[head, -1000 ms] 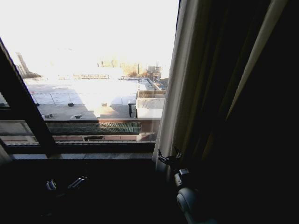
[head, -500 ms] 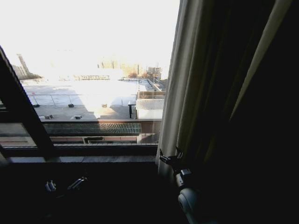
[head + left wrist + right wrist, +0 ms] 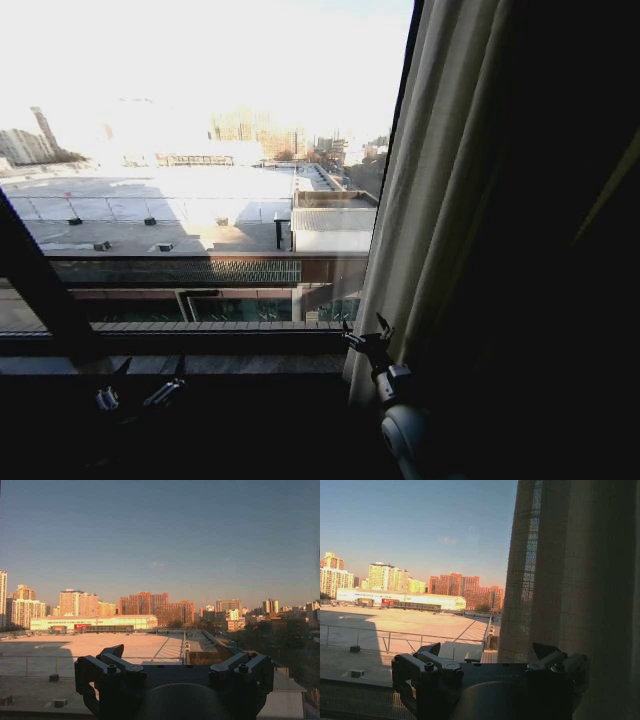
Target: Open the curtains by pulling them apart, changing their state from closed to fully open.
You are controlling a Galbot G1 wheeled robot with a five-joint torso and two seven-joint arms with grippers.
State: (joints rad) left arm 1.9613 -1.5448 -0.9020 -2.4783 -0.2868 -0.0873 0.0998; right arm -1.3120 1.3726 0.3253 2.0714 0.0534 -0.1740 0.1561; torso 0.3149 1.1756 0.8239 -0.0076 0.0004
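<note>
Sunlit rooftops and distant tower blocks are showing through most of the wide glass window, which is taking up the left and middle of the head view, with a dark slanting window frame bar crossing its lower left corner.

Against that bare glass, the sheer white, see-through curtains with their fine weave and long vertical folds are hanging gathered on the right side of the window, running from top to sill; in the right wrist view the same fabric is standing close by the gripper, its mesh letting sky through at the edge. One bunched panel is countable — whether a second hangs off to the left cannot be told.

Judging by how much glass is uncovered, the task is looking largely done on this side; what may be left is pushing the gathered folds the last way to the frame.

Two grippers are counted. The right gripper is sitting just beside the curtain's lower edge at sill height, its fingers spread apart and holding nothing — touching the cloth or not, I cannot tell. The left gripper is resting low and well apart below the sill, fingers likewise apart and empty.
</note>
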